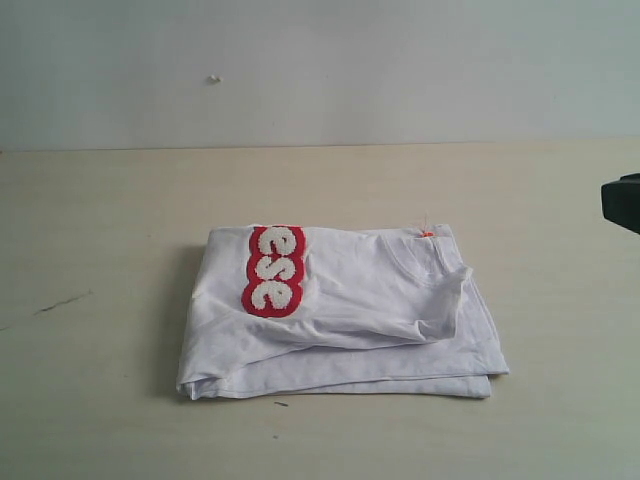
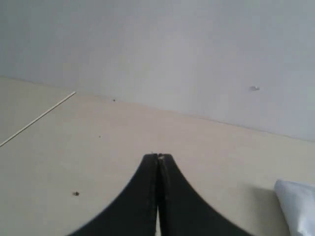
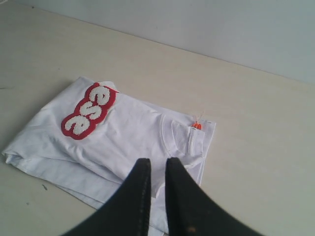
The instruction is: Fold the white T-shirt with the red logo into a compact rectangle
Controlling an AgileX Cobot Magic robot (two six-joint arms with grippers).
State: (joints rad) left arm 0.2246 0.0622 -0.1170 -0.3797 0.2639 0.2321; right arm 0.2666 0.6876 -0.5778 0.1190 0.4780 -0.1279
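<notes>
The white T-shirt [image 1: 380,300] lies folded into a rough rectangle on the table [image 1: 100,250]. The red logo [image 1: 274,270] is on its top layer, with only the letters "ese" showing. The collar [image 1: 420,262] and orange neck tag [image 1: 427,233] sit toward the shirt's opposite end. The left claw [image 2: 158,156] is closed tight and empty over bare table, beside one shirt corner. The right claw [image 3: 157,161] has its fingers a sliver apart, holding nothing. It is probably the dark shape well clear of the shirt's collar end.
</notes>
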